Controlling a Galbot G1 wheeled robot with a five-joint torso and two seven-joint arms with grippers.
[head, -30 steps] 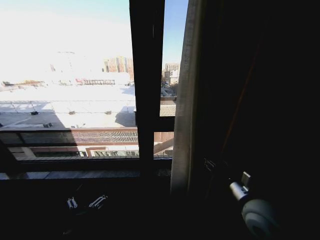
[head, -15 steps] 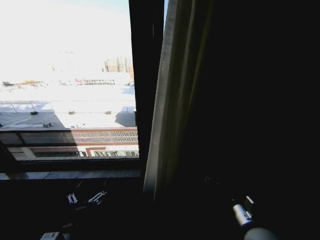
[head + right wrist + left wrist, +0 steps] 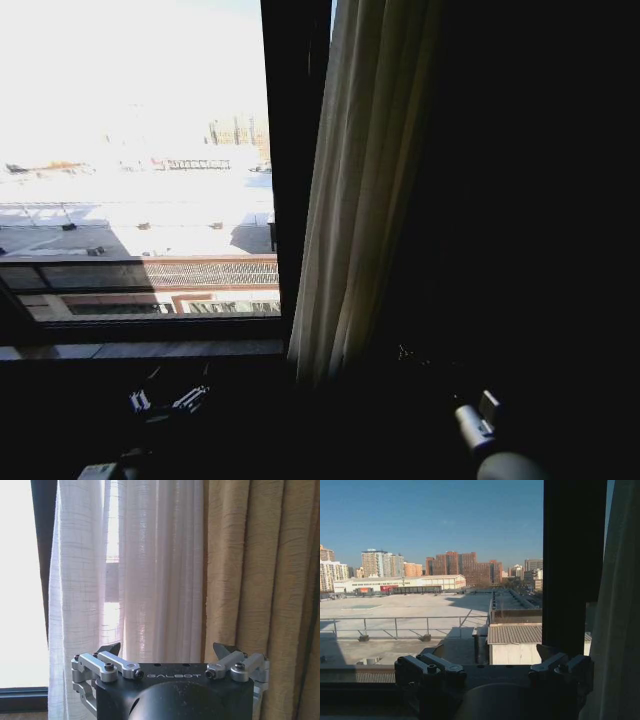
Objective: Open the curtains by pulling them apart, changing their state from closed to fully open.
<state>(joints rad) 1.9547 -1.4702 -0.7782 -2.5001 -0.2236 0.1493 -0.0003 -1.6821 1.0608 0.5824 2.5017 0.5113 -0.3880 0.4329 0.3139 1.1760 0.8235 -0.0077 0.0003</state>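
One sheer off-white curtain (image 3: 350, 200) hangs in pleats just right of the dark window frame (image 3: 295, 170), its lower edge reaching the sill. In the right wrist view my right gripper (image 3: 167, 649) is open and faces this sheer curtain (image 3: 150, 580) from a short distance, touching nothing. My right arm (image 3: 480, 430) is low at the right in the head view. My left gripper (image 3: 165, 402) sits low below the sill. In the left wrist view the left gripper (image 3: 492, 652) is open and empty, facing the bare glass, with the curtain (image 3: 620, 630) at the edge.
A heavy tan drape (image 3: 250, 580) hangs beside the sheer panel, away from the window. The window frame's upright (image 3: 572, 565) stands between the bare glass and the curtain. A sill (image 3: 140, 350) runs under the window. Rooftops lie outside.
The sheer curtain has swung back left and now covers the narrow strip of glass right of the frame. My right arm has dropped lower and drawn back.
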